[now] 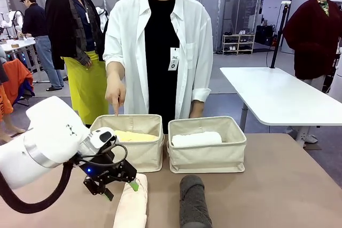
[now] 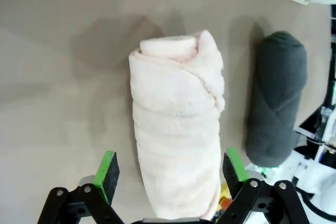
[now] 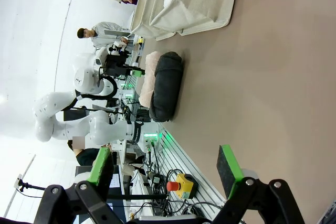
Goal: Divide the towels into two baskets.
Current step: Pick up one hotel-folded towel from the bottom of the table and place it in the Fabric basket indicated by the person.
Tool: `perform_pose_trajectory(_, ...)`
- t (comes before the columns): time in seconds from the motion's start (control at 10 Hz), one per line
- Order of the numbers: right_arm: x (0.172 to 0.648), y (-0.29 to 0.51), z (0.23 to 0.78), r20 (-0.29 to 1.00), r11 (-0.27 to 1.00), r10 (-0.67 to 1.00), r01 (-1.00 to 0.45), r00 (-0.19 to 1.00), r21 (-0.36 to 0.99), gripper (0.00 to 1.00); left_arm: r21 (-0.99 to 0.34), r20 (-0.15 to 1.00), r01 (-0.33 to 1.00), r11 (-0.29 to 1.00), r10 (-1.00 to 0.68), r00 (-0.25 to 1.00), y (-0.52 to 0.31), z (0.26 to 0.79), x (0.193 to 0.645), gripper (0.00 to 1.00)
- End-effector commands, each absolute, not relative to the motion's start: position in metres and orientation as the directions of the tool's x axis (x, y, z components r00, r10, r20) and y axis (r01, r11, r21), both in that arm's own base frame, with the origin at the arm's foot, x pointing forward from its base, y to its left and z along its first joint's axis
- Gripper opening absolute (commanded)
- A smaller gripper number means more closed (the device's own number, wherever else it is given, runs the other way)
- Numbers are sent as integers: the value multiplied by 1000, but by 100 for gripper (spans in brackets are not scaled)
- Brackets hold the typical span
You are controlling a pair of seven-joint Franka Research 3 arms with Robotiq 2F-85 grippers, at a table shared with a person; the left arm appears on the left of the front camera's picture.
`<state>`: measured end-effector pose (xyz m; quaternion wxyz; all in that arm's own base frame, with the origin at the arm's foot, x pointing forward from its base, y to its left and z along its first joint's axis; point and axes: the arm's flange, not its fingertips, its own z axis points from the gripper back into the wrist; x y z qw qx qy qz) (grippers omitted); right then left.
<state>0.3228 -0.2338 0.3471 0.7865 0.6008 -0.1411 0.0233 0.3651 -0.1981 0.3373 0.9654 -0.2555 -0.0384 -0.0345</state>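
Left claw (image 1: pixel 122 189) poised above the pale cream towel (image 1: pixel 131 206), jaws spread wide and empty, one green pad on each side of the roll without touching it. The cream towel lies on the table (image 1: pixel 278 185) close to the near edge, left of the middle. Its long axis runs from the near edge toward the far edge, leaning slightly, and its spiral end faces the baskets. The dark grey towel (image 1: pixel 193 204) lies just beside it on the right, roughly parallel. The left basket (image 1: pixel 140 156) holds the yellow towel (image 1: pixel 133 136) and the right basket (image 1: pixel 208 158) holds the white towel (image 1: pixel 196 139); both of these lie crosswise, parallel to the table's far edge. The person's hand (image 1: pixel 115 92) points down at the far rim of the left basket. The right claw (image 3: pixel 164 165) hangs open and empty over bare table. Likely hazards:

- The pads may pinch only the outer layer of soft pile, so the roll unwinds on lifting.
- A grip away from the middle may let the free end droop and catch on a basket's soft wall.
- The pad nearer the grey towel may nudge it on descent.
- The cream towel must turn crosswise to fit in a basket, and a loose hold could slip during that turn.
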Motion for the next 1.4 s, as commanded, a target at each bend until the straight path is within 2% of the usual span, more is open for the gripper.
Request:
perform_pose_trajectory(0.0, 320, -234, 349, 268, 277, -125, -226, 955, 934, 100, -473, 124, 53, 880, 7, 992, -197, 324, 336, 100)
perform_pose_trajectory(0.5, 320, -234, 349, 268, 277, -125, -226, 955, 934, 100, -481, 134, 65, 874, 0, 991, -214, 301, 332, 100)
perform_pose_trajectory(0.6, 320, -234, 349, 268, 277, -125, -226, 955, 934, 100, -485, 136, 77, 871, -12, 991, -215, 298, 331, 95)
perform_pose_trajectory(0.7, 320, -234, 349, 268, 277, -125, -226, 955, 934, 100, -486, 137, 78, 871, -12, 991, -214, 297, 331, 80)
perform_pose_trajectory(0.8, 320, -234, 349, 268, 277, -125, -226, 955, 934, 100, -482, 149, 88, 871, -17, 989, -214, 297, 330, 75)
perform_pose_trajectory(0.9, 320, -234, 349, 268, 277, -125, -226, 955, 934, 100, -479, 156, 95, 873, -22, 988, -214, 298, 329, 60)
perform_pose_trajectory(1.0, 320, -234, 349, 268, 277, -125, -226, 955, 934, 100, -489, 137, 77, 869, -11, 991, -214, 302, 331, 55)
perform_pose_trajectory(1.1, 320, -234, 349, 268, 277, -125, -226, 955, 934, 100, -494, 146, 73, 866, -1, 989, -213, 306, 333, 40)
perform_pose_trajectory(1.2, 320, -234, 349, 268, 277, -125, -226, 955, 934, 100, -495, 153, 76, 866, 1, 988, -213, 310, 333, 35)
perform_pose_trajectory(1.3, 320, -234, 349, 268, 277, -125, -226, 955, 934, 100, -498, 156, 72, 864, 7, 988, -212, 312, 334, 20)
